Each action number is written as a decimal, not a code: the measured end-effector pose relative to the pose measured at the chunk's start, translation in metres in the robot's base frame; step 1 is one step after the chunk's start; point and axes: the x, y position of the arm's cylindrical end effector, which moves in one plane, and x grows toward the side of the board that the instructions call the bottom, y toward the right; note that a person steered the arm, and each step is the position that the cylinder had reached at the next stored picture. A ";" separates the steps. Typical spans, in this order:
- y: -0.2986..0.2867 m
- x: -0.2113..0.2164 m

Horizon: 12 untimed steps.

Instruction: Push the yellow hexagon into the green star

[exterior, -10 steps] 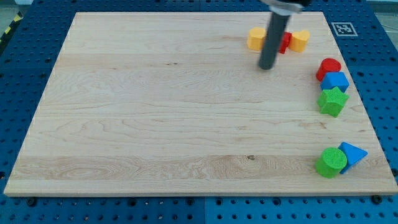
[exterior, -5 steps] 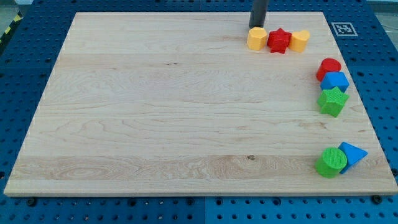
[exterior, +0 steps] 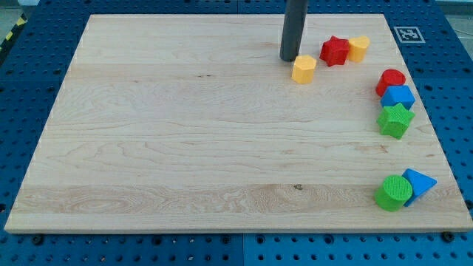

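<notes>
Wooden bench [exterior: 185, 140] on a blue perforated base, seen from above. My tip [exterior: 287, 58], the lower end of a straight dark rod entering from the view's top, stands on the board just to the view's upper left of the yellow hexagon [exterior: 303, 69], at or very near the block's edge; whether they actually touch cannot be told. The arm carries no fingers, so nothing opens, closes or holds anything; the rod only bears sideways on blocks.

The yellow hexagon lies in the upper right part of the board, apart from the red star [exterior: 335, 50], which sits to its upper right with a second yellow block [exterior: 358, 48] touching the star's right side.

The green star [exterior: 395, 120] lies well apart from the hexagon, near the view's right edge, at the bottom of a touching column: red cylinder [exterior: 391, 80], blue block [exterior: 399, 97], green star.

Near the lower right corner, a green cylinder [exterior: 394, 193] touches a blue triangular block [exterior: 419, 181].
</notes>
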 end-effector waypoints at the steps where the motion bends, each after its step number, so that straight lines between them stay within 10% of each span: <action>1: 0.024 0.022; 12: 0.077 0.105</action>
